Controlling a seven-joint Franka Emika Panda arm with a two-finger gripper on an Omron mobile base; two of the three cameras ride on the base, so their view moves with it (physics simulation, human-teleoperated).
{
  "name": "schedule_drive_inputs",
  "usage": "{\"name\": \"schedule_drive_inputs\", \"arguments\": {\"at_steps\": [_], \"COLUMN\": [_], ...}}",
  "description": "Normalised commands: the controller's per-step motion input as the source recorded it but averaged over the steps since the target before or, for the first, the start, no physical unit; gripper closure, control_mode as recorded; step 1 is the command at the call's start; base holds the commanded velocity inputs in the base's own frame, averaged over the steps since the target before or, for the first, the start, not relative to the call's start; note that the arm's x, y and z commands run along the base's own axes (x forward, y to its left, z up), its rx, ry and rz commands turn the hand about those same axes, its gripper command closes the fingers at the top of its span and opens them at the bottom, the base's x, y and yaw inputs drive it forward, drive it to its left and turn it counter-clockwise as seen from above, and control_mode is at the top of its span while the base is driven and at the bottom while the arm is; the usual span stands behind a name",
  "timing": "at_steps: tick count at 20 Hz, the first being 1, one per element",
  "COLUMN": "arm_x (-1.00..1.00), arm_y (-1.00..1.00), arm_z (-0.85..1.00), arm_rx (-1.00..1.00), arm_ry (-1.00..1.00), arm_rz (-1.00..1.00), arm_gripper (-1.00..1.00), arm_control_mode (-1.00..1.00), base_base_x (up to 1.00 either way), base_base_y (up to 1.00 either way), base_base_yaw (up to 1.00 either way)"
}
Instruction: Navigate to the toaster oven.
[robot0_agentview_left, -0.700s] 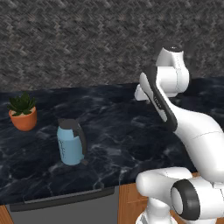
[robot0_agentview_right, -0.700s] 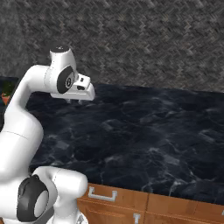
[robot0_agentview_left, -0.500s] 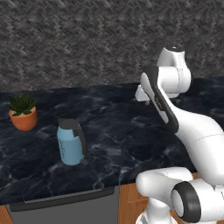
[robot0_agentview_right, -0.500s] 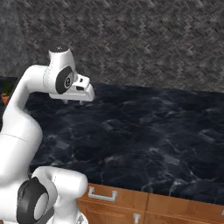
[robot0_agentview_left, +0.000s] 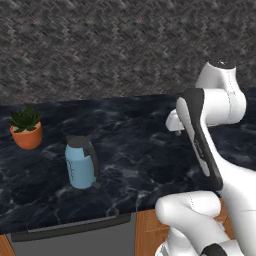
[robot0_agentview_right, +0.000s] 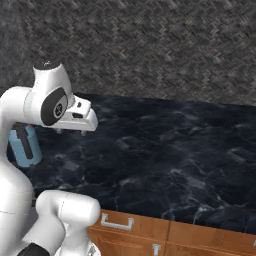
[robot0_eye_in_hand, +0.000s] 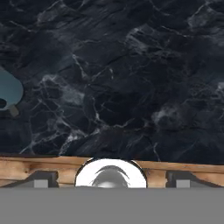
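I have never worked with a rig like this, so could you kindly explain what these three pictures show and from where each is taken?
This is a white robot arm on a drivable base, in a rendered kitchen. Two pictures come from cameras on the base, behind the arm to its left and right. The third looks down from the hand itself. The gripper hangs over a dark marble counter and holds nothing. On the counter stand a blue kettle and a small potted plant. The wooden cabinet fronts are below.
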Motion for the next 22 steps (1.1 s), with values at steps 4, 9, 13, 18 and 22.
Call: {"name": "schedule_drive_inputs", "arguments": {"at_steps": [4, 9, 13, 18, 22], "arm_x": [-0.8, -0.57, -0.14, 0.0, 0.0], "arm_y": [0.0, -0.02, 0.0, 0.0, 0.0], "arm_z": [0.25, 0.33, 0.08, 0.0, 0.0], "arm_rx": [0.0, 0.0, 0.0, 0.0, 0.0], "arm_ry": [-0.38, -0.45, -0.11, 0.0, 0.0], "arm_rz": [0.0, 0.0, 0.0, 0.0, 0.0], "arm_gripper": [-1.0, -1.0, -1.0, -1.0, -1.0], "arm_control_mode": [-1.0, -1.0, 1.0, 1.0, 1.0], "base_base_x": [0.0, 0.0, -0.46, -0.67, -0.44], "base_base_y": [0.0, 0.0, -0.12, -0.49, -0.95], "base_base_yaw": [0.0, 0.0, 0.0, -0.02, -0.15]}}
